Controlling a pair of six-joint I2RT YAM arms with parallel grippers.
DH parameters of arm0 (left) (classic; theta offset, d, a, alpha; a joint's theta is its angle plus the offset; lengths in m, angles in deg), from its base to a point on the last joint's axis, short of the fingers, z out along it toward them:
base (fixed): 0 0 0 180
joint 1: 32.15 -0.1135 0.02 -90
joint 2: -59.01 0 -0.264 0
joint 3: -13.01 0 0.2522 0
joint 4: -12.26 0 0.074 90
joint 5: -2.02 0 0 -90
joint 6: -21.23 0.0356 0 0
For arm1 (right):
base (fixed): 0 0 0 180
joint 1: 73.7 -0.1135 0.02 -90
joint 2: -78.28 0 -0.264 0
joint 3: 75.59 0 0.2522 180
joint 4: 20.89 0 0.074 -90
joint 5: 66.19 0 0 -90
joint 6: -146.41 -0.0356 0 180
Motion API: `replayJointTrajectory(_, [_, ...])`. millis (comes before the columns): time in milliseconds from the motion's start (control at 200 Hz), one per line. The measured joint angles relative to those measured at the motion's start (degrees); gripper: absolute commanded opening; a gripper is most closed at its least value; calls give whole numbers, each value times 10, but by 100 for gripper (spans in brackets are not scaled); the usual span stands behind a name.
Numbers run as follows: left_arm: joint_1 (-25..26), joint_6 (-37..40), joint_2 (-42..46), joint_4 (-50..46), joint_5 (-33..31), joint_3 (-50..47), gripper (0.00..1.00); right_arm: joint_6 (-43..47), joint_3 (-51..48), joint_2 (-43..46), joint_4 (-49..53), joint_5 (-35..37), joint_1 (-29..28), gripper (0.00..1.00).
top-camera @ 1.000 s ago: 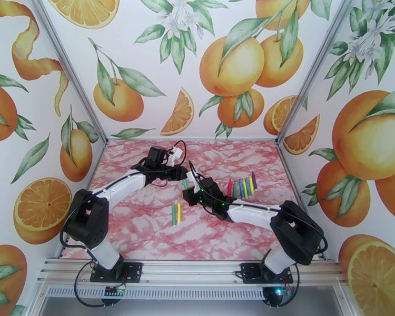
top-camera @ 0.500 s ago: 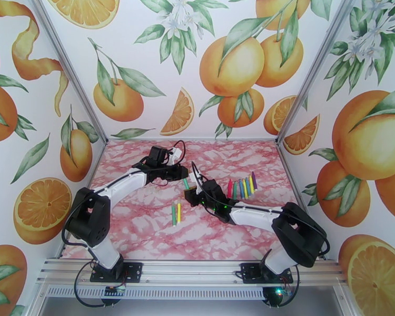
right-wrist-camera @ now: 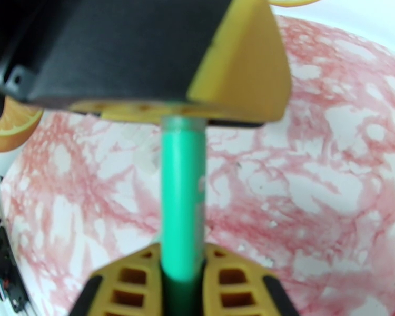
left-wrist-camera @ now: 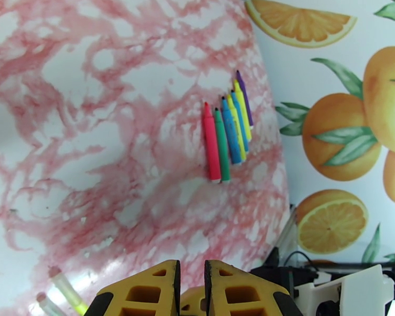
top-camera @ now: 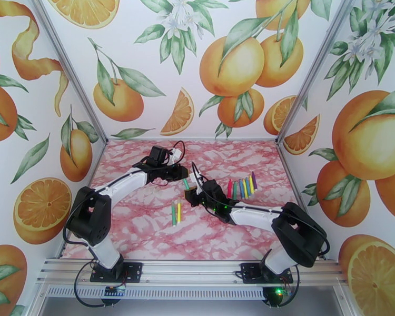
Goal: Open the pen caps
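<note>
A row of uncapped pens (top-camera: pixel 242 188) is lying on the right side of the surface (top-camera: pixel 145 227). A green pen (right-wrist-camera: pixel 181 206) is hanging in the air over the middle, between both arms. The right claw (right-wrist-camera: pixel 181 262) is squeezing its near end, and the left claw (top-camera: pixel 184 176) is gripping its far end. Two pens (top-camera: pixel 176 214) are lying nearer, side by side.

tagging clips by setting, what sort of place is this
Probably a robot data-collection booth, not a home: walls printed with oranges enclose a pink marble-pattern tabletop, the left arm and right arm are bolted to an aluminium rail, and marker pens lie in a neat row.
</note>
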Motion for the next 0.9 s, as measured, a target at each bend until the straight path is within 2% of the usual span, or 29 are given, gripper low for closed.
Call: replayJointTrajectory(901, [0, -18, 3, -33, -5, 0, 0, 11, -33, 17, -29, 6, -7, 0])
